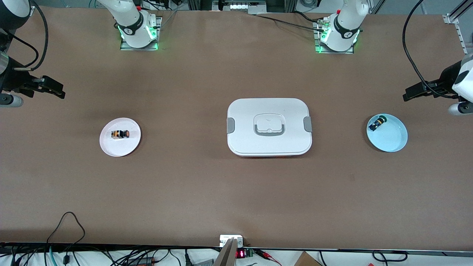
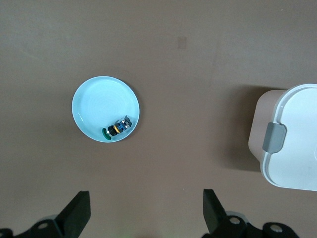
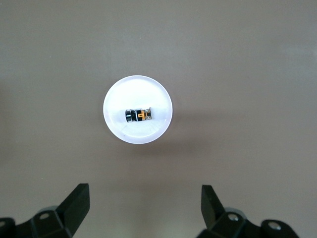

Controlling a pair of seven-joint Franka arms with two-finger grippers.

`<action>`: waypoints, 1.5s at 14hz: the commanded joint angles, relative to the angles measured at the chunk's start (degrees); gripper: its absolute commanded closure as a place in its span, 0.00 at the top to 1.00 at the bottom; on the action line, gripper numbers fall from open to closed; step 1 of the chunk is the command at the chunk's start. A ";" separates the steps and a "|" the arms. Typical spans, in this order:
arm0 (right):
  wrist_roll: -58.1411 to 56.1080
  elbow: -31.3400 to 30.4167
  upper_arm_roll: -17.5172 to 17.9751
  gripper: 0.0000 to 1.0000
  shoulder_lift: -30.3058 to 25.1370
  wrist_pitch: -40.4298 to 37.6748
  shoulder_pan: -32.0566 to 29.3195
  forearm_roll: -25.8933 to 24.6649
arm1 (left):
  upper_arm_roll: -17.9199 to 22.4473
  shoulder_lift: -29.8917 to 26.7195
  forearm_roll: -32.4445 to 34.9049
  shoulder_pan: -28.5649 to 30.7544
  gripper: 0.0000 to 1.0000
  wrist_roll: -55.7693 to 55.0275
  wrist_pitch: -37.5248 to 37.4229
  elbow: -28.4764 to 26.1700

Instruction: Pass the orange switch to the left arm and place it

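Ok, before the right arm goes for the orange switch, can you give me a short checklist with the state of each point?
1. Orange switch lies alone on the white plate, toward the right arm's end of the table: ok.
2. Right gripper hangs above that plate, jaws open and empty: ok.
3. Left gripper waits above the table beside the blue plate, jaws open and empty: ok.
4. Box stands lidded mid-table between the two plates, in the direct path: not ok, route over it.
5. Blue plate already holds the green-capped component; bare part remains: ok.
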 commanded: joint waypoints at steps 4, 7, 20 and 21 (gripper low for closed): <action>-0.87 1.38 0.22 1.00 1.49 -0.44 -0.12 0.83 | 0.75 0.38 -1.03 -0.57 1.00 0.10 -0.66 1.20; -1.75 1.38 0.22 1.00 3.16 -0.17 -0.47 0.83 | 0.75 0.47 -1.03 -0.65 1.00 0.10 -0.66 1.55; -0.78 -14.58 0.58 1.00 16.08 25.01 0.23 1.01 | 0.75 0.82 -1.03 -0.57 1.00 0.19 -0.92 1.99; -0.78 -17.75 0.58 1.00 16.52 29.92 0.14 1.01 | 0.75 0.82 -1.03 -0.57 1.00 0.19 -0.92 1.99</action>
